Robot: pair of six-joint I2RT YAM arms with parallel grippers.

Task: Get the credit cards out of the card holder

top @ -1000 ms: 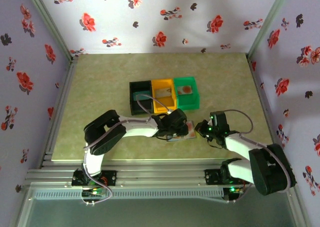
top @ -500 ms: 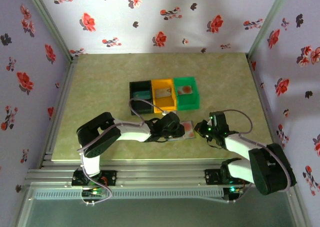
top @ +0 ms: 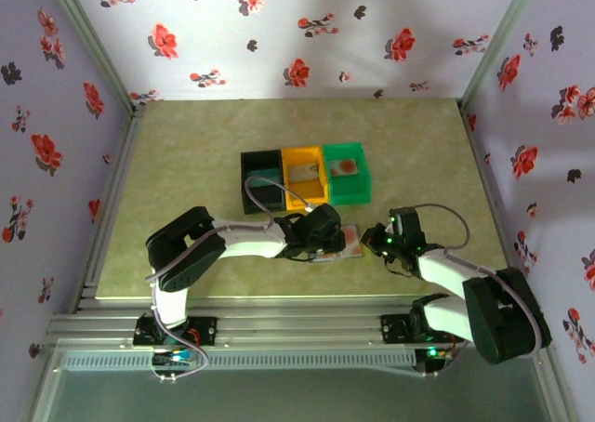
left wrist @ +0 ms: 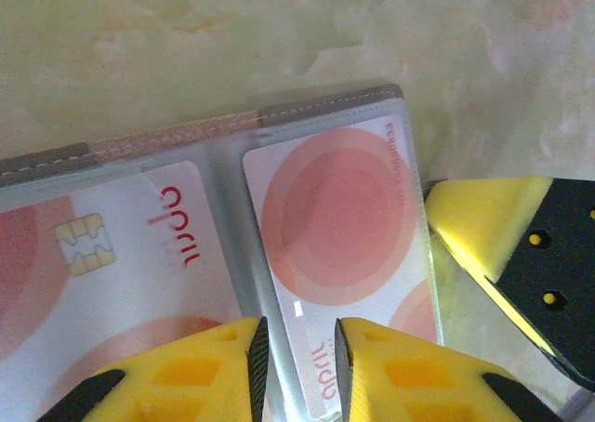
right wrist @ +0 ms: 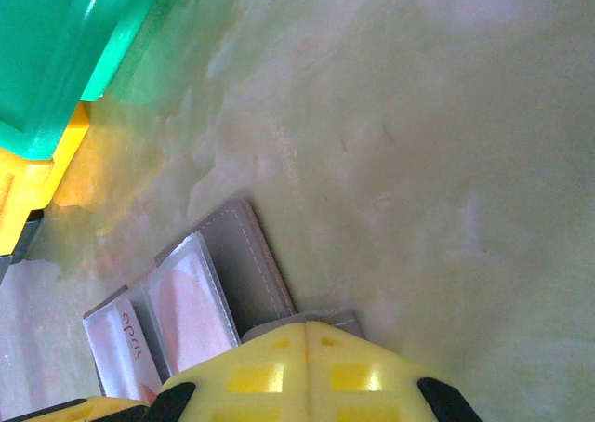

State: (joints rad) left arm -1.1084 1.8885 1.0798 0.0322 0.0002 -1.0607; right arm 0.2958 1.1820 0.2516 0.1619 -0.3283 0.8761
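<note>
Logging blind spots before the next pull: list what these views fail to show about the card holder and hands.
- Top view: card holder mostly under the left arm; what lies in the bins too small.
- Left wrist: card holder partly cut off by the bottom edge.
- Right wrist: shut right hand covers the holder's corner.

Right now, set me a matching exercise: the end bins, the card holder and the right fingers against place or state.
1 green plastic bin
2 black plastic bin
3 flat grey two-panel card holder
4 right arm's yellow fingers

A left end of the bin row
B shut, at the holder's edge
C right end of the bin row
D open on the olive tabletop

Pairs: 1-C, 2-A, 3-D, 4-B
</note>
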